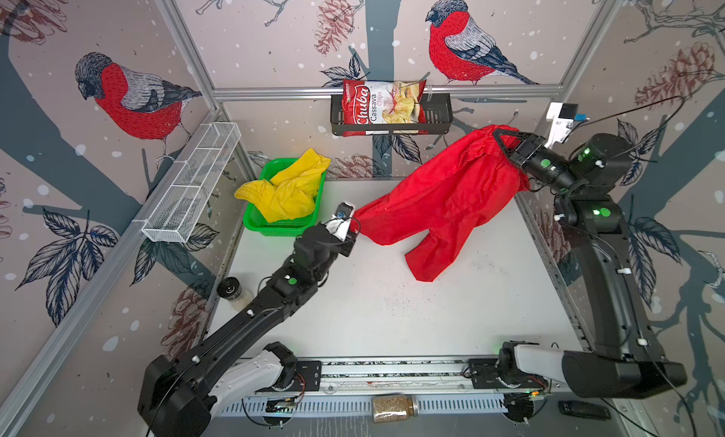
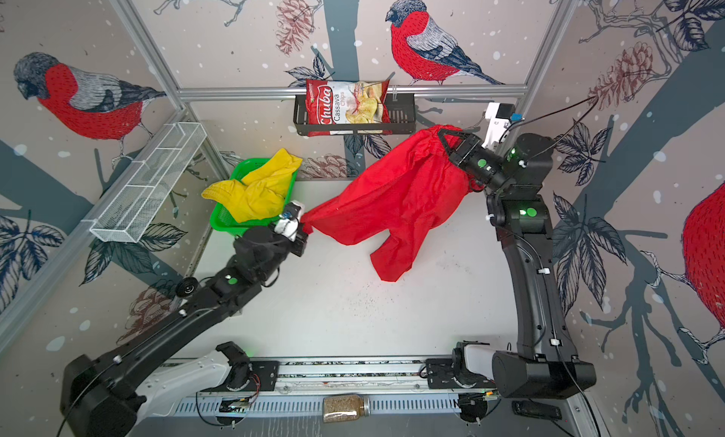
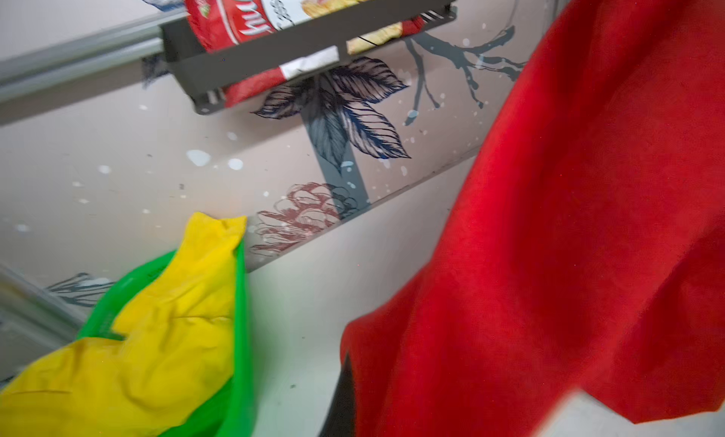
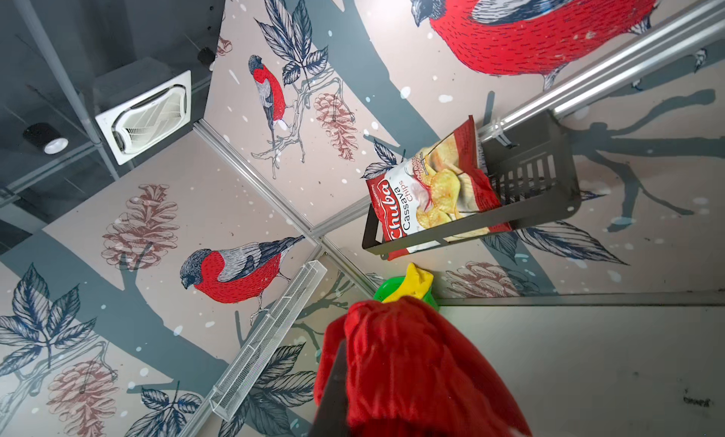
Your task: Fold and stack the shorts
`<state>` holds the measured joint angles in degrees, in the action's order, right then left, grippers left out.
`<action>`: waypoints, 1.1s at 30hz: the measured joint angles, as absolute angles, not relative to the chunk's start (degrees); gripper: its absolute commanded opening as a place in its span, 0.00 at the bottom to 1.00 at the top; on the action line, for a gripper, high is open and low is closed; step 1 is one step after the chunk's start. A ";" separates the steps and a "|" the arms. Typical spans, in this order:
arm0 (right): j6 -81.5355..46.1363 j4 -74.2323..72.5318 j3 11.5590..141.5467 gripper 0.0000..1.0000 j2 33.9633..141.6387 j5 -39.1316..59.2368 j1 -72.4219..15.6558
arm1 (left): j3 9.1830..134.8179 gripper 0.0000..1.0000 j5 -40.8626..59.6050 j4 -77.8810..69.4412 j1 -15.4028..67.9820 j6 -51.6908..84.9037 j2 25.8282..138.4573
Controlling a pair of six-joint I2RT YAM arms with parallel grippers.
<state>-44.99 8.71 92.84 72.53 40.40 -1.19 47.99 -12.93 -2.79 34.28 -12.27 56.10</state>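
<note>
I hold plain red cloth shorts (image 1: 443, 199) clamped tight in left gripper (image 1: 355, 224) and right gripper (image 1: 502, 139), green plastic mesh basket (image 1: 274, 229) of crumpled yellow shorts (image 1: 290, 196) just beside my left gripper.

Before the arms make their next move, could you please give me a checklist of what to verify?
1. Right gripper shut on the red shorts' gathered waistband: ok.
2. Left gripper shut on the red shorts' opposite edge: ok.
3. Which part the left gripper pinches, waist or hem: cannot tell.
4. Red shorts lying flat for folding: not ok; stretched in the air, one leg drooping toward the table.
5. Yellow shorts out of the way: ok; crumpled in the green basket.
</note>
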 measured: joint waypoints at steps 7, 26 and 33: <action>-44.80 15.62 97.95 0.01 69.14 46.04 1.15 | 68.36 0.00 -15.35 21.06 28.71 -19.59 54.26; -43.62 19.64 105.97 0.00 85.78 46.09 -11.53 | 89.89 0.00 -10.33 36.07 14.31 -26.50 70.30; -43.42 19.42 138.93 0.00 108.01 46.35 -14.04 | 113.91 0.00 -9.08 35.40 11.86 -30.61 82.43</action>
